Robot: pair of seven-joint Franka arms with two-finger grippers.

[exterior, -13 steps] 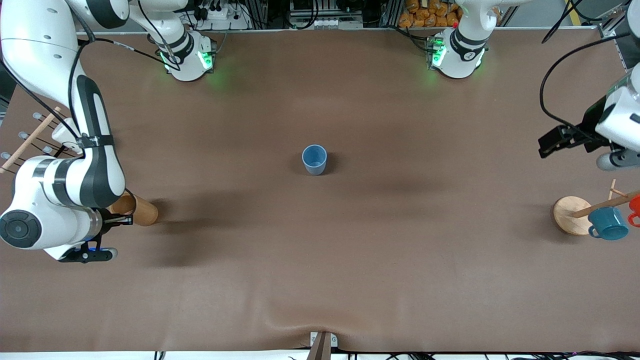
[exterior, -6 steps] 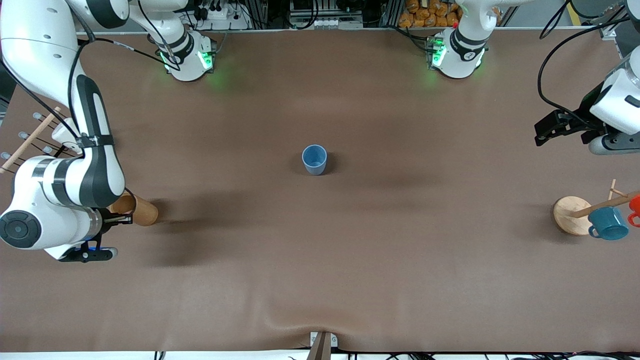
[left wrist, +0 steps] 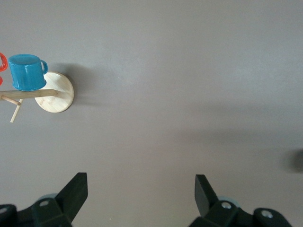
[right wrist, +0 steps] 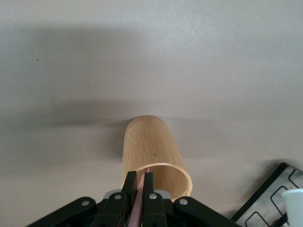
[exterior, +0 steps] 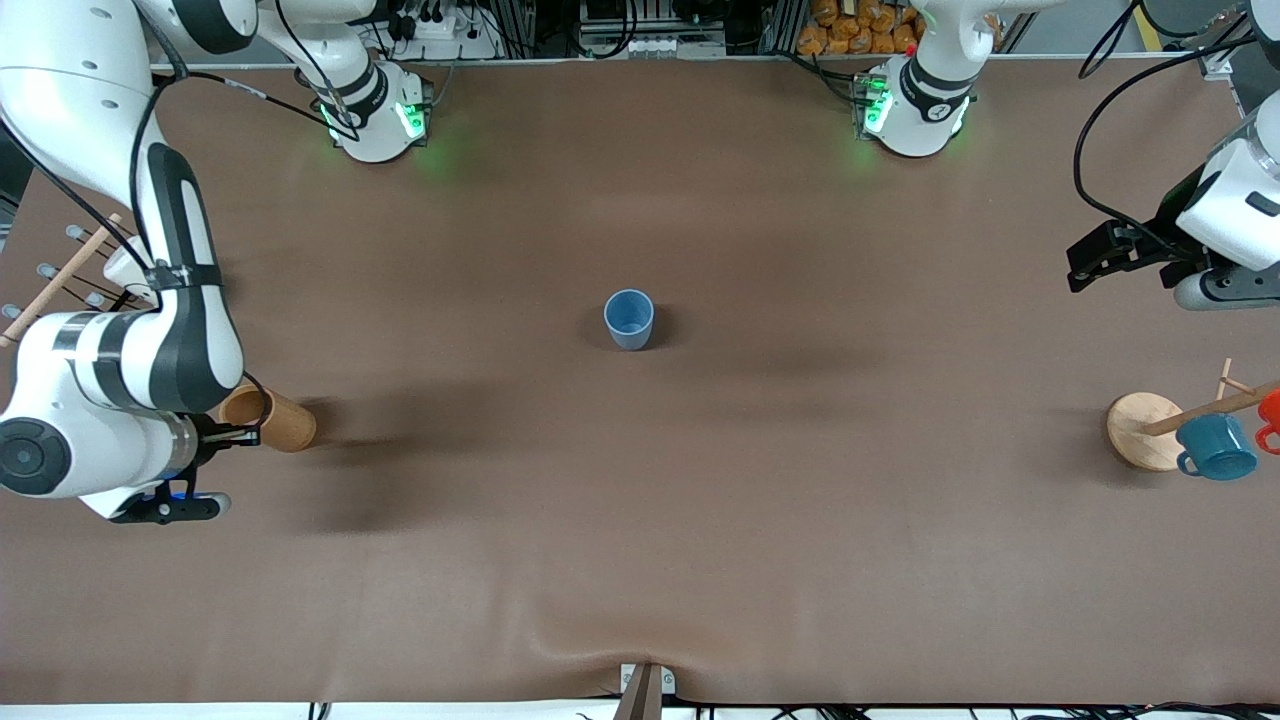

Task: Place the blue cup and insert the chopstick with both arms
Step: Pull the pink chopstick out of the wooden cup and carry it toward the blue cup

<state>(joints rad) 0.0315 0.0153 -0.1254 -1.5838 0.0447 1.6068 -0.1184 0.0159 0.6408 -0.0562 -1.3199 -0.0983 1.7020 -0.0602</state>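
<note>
The light-blue cup [exterior: 628, 318] stands upright in the middle of the table, apart from both grippers. My right gripper [exterior: 238, 434] is at the mouth of the brown holder [exterior: 272, 420], at the right arm's end of the table. In the right wrist view the right gripper [right wrist: 140, 178] is shut on the thin pink chopstick [right wrist: 138, 209]. The stick's end reaches the rim of the holder [right wrist: 151, 146]. My left gripper [exterior: 1092, 262] hangs open and empty over bare table at the left arm's end. In the left wrist view the left gripper [left wrist: 140, 182] has only table between its fingers.
A wooden mug tree [exterior: 1145, 430] with a teal mug [exterior: 1218, 447] and a red mug [exterior: 1270, 412] stands at the left arm's end; its base [left wrist: 57, 94] also shows in the left wrist view. A peg rack [exterior: 60, 275] and a black wire frame [right wrist: 274, 194] are by the holder.
My left gripper has moved away from the mug tree, toward the robots' bases. My right arm has risen slightly, still holding the chopstick. The cup has not moved.
</note>
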